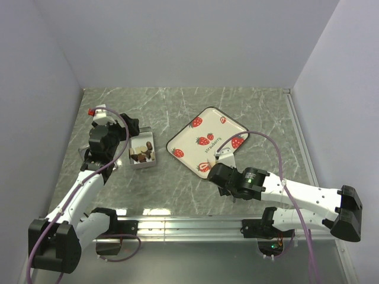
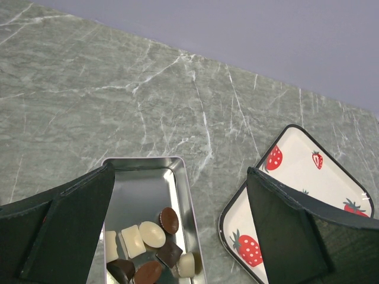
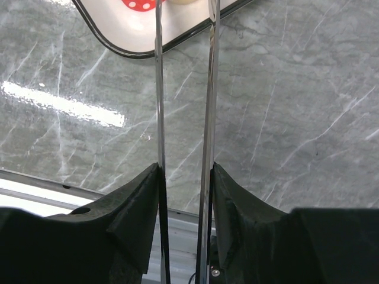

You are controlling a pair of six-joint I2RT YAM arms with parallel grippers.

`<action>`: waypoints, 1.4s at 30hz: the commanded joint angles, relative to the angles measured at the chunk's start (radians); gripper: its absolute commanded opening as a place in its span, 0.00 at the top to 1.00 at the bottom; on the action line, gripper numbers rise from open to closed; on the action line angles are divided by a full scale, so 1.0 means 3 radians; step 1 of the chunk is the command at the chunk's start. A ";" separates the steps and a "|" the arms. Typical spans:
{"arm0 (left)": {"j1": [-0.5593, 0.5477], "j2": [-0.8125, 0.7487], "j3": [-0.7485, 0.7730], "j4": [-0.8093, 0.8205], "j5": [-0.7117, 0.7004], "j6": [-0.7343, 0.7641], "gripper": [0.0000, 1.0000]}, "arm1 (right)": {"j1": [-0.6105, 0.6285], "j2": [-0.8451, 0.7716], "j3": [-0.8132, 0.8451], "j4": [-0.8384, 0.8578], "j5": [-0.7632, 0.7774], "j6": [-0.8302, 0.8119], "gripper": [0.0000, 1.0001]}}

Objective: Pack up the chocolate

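Observation:
The chocolate [image 2: 153,234], dark brown and cream pieces, lies in the near end of a small open metal tin [image 2: 142,165]; from above the pieces [image 1: 142,154] show in the tin [image 1: 144,166]. My left gripper [image 2: 180,171] hangs open over the tin, one finger on each side, holding nothing; in the top view it [image 1: 125,142] is just left of the tin. My right gripper [image 3: 185,171] is shut on a pair of long metal tongs [image 3: 207,89]. Their tips reach the strawberry tray [image 3: 136,29], with a cream piece [image 3: 182,2] between them at the frame's top edge.
The strawberry-printed tray [image 1: 195,139] lies right of the tin on the grey marble table. My right gripper [image 1: 218,167] is at the tray's near corner. A metal rail [image 1: 195,223] runs along the table's near edge. Pale walls enclose the back and sides.

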 commanded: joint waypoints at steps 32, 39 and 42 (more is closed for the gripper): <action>-0.0017 0.0003 0.0104 0.0096 0.0002 0.0012 0.01 | -0.0512 0.0111 0.0402 0.0711 0.0055 -0.0650 0.65; -0.0017 0.0003 0.0104 0.0096 0.0007 0.0007 0.00 | -0.0737 0.0321 0.0504 0.1146 -0.0180 -0.0891 0.66; -0.0017 0.0003 0.0099 0.0106 0.0002 0.0007 0.01 | -0.0758 0.0464 0.0576 0.1243 -0.0247 -0.0947 0.66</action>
